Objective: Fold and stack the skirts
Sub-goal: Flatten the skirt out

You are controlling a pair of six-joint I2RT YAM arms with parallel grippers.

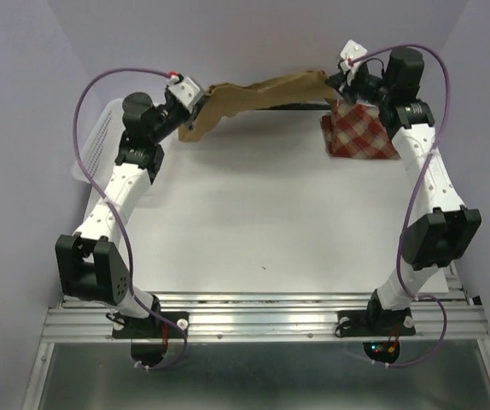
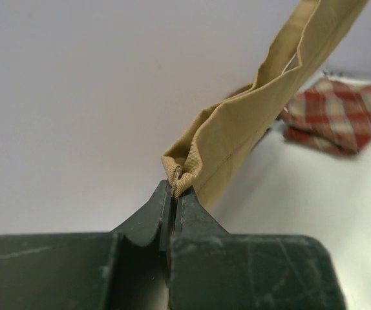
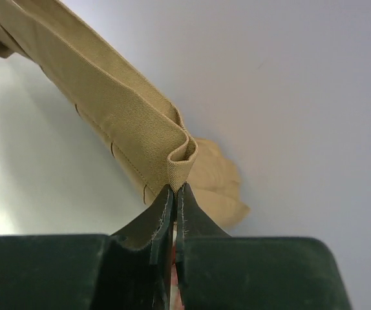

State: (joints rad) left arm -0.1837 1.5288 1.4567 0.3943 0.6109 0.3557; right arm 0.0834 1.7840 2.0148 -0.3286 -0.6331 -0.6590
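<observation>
The left gripper [image 2: 174, 188] is pinching one end of the tan skirt [image 1: 258, 92], which is hanging stretched over the table's [image 1: 253, 222] far side. The right gripper [image 3: 178, 188] is pinching the other end, above the plaid skirt [image 1: 360, 132]. It seems the spreading step is going on, and the next move is calling for both arms lowering it flat together.

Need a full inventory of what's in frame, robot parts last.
tan-brown cloth skirt: 1, tan, strung between both pincers over the table's far edge
red-and-cream plaid cloth skirt: 1, red and cream, folded, far right of the table
white plastic mesh basket: 1, white, far left, partly behind the left arm
flat white table: 1, white, under the skirts
ribbed metal rail: 1, silver, near edge, under the arm bases
left arm: 1, white and black, left side
right arm: 1, white and black, right side
left pincer: 1, dark, shut on one end of the tan skirt
right pincer: 1, dark, shut on the other end
</observation>
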